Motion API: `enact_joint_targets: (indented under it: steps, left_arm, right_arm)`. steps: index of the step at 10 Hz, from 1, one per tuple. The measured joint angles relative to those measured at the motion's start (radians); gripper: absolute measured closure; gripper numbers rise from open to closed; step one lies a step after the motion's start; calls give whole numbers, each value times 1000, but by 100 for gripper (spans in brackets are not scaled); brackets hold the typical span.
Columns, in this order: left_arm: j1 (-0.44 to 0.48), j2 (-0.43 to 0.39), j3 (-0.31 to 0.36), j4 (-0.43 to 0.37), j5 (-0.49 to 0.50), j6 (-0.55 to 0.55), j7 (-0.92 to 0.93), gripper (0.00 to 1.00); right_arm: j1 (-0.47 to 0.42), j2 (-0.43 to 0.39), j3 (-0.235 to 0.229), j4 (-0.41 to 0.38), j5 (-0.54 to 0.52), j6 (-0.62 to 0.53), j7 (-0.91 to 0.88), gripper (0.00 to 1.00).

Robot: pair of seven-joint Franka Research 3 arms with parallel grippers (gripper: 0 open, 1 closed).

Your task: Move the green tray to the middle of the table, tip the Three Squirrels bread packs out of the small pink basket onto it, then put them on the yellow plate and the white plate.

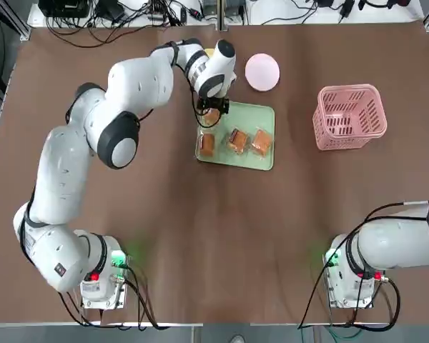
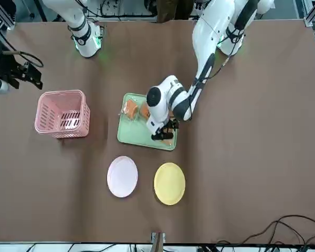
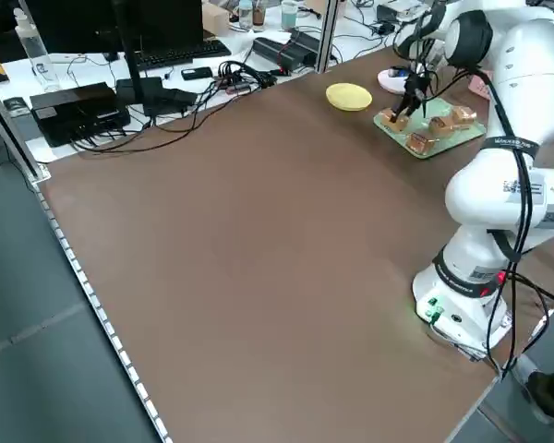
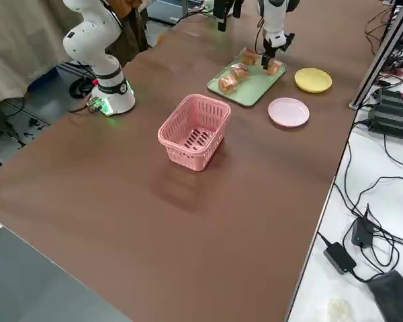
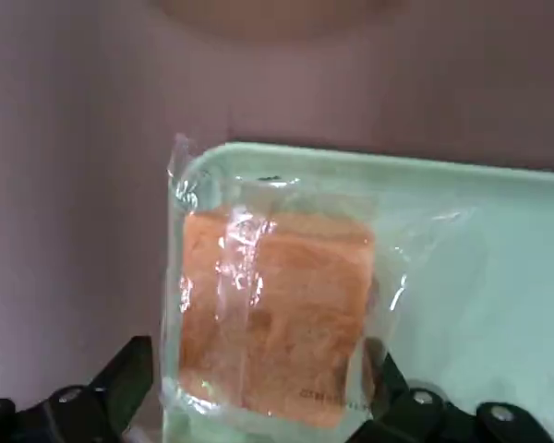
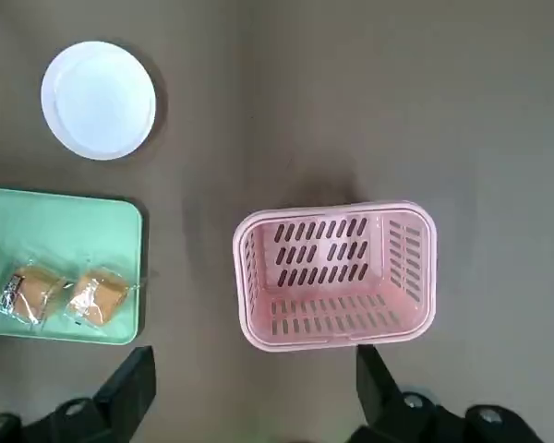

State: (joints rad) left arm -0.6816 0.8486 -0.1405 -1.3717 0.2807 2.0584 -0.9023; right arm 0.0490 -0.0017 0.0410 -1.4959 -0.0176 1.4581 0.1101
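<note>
Top view has the wide, dark brown tabletop (image 1: pixel 179 236) filling most of the frame, a surface carrying everything else. The robot's left hand (image 5: pixel 261 351) hangs over the tray's far-left corner, up the middle of the frame, its fingers parted around a pack, not clenched. Its right hand (image 6: pixel 257 355), out past the frame's right edge, is released too, fingers spread and nothing between them.

The flat, mint-green rectangular tray (image 1: pixel 236 163) sits upper centre. Upper right stands the pink plastic lattice basket (image 1: pixel 350 118), upright. In the front view, the round pinkish-white plate (image 2: pixel 122 176) and the round yellow plate (image 2: pixel 169 184) lie side by side, lower centre. Smallest are four clear-wrapped, orange-brown bread packs (image 1: pixel 237 141), all on the tray.
</note>
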Motion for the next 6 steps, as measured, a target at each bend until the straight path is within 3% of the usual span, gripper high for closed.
enact_joint_targets:
  steps: [4,6]
  left_arm:
    - [-12,-16,-19,6,-12,-3,-5,0]
    - [-60,-43,-32,9,-56,-16,-30,0]
  right_arm:
    - [-3,0,-3,-6,0,22,0,4]
    - [-1,0,-2,-6,0,32,0,4]
